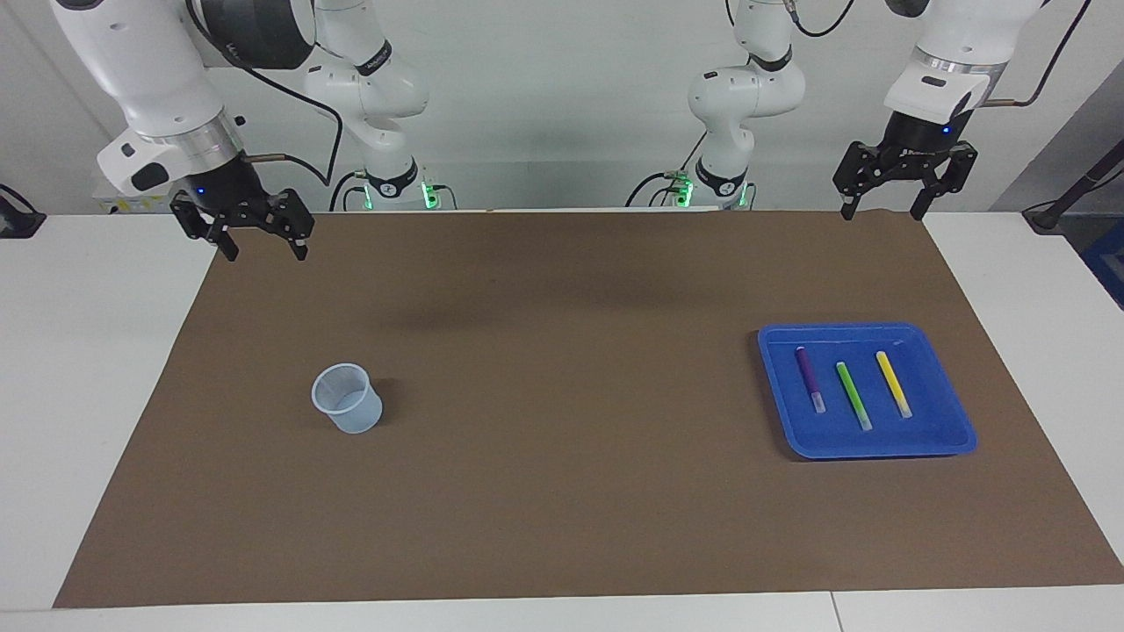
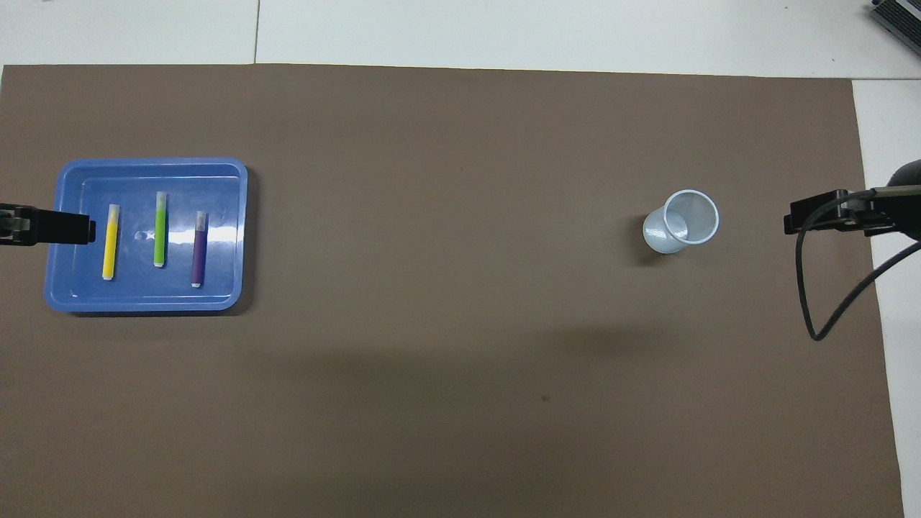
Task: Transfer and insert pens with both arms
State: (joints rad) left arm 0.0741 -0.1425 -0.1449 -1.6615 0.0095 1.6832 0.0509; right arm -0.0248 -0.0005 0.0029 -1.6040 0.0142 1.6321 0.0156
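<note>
Three pens lie side by side in a blue tray [image 1: 931, 351] [image 2: 223, 288] toward the left arm's end of the table: purple [image 1: 810, 379] [image 2: 198, 249], bright green [image 1: 853, 395] [image 2: 160, 229] and yellow [image 1: 893, 384] [image 2: 110, 242], each with a pale cap end. My left gripper [image 1: 882, 213] hangs open and empty, high over the tray's end of the mat, well clear of the tray. My right gripper [image 1: 266, 253] is also open and empty, raised over the mat at the right arm's end.
A translucent pale blue cup [image 1: 348, 398] [image 2: 683, 221] stands upright and empty on the brown mat [image 1: 562, 491], toward the right arm's end. White tabletop borders the mat. A black cable [image 2: 806, 288] loops from the right wrist.
</note>
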